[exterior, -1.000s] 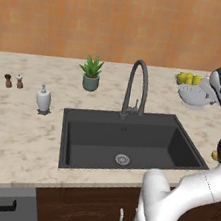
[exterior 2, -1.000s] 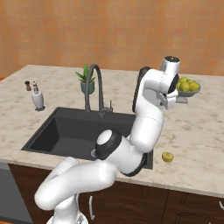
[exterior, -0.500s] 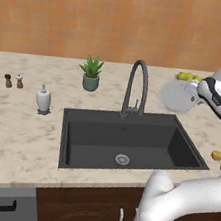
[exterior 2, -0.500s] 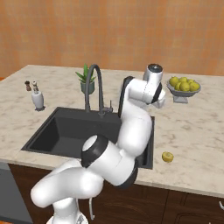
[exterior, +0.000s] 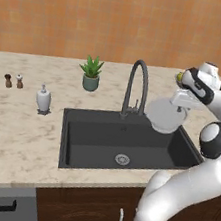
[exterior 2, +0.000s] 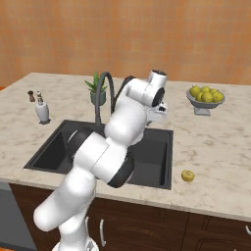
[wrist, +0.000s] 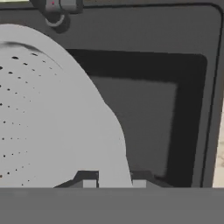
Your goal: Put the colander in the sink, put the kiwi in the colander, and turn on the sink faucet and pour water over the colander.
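My gripper [exterior: 180,106] is shut on the rim of the colander [exterior: 165,116], a pale perforated bowl that hangs above the right half of the dark sink [exterior: 103,136]. In the hand view the colander [wrist: 48,113] covers the left side, its rim pinched between my fingertips [wrist: 89,183], with the sink basin [wrist: 153,113] below. The gooseneck faucet [exterior: 137,86] stands just left of the colander. The kiwi [exterior 2: 188,175] lies on the counter to the right of the sink [exterior 2: 157,147], near the front edge.
A pedestal bowl of yellow-green fruit [exterior 2: 206,98] stands at the back right. A potted plant [exterior: 91,74], a soap dispenser [exterior: 43,98] and two small shakers [exterior: 13,81] sit on the counter left of the faucet.
The arm has swung left from the counter by the fruit bowl, carrying the colander out over the sink and lower. The grip stayed shut.
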{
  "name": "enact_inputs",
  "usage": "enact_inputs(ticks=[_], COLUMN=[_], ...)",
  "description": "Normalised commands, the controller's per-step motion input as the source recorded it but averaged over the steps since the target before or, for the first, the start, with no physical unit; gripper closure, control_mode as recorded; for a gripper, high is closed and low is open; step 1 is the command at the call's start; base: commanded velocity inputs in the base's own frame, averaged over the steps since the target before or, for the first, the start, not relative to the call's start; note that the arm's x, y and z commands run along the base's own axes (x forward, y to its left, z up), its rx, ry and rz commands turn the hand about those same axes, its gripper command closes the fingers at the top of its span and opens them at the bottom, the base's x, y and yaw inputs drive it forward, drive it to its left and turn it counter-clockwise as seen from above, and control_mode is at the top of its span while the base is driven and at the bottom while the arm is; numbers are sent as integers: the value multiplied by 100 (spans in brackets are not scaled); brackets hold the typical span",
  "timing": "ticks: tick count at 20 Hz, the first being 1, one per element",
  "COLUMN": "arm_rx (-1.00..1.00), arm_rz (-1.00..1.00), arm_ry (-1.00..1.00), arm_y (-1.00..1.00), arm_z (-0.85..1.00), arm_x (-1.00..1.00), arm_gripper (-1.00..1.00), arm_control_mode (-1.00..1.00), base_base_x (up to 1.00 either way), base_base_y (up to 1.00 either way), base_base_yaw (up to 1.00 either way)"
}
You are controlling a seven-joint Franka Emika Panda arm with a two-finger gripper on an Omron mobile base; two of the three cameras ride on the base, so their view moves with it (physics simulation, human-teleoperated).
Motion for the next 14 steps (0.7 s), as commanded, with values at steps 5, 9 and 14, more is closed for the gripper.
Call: enact_inputs(ticks=[5,9,14], arm_rx=[0,4,17], arm_rz=[56,49,42], arm_ry=[51,28,17], arm_y=[27,-13,-1], arm_z=[-23,-75,-80], arm_x=[-27,-72,-31], arm_gripper=[100,100,100], arm_control_mode=[-100,-100,-100], base_base_x=[0,0,0], base_base_y=[0,0,0], base_base_yaw=[0,0,0])
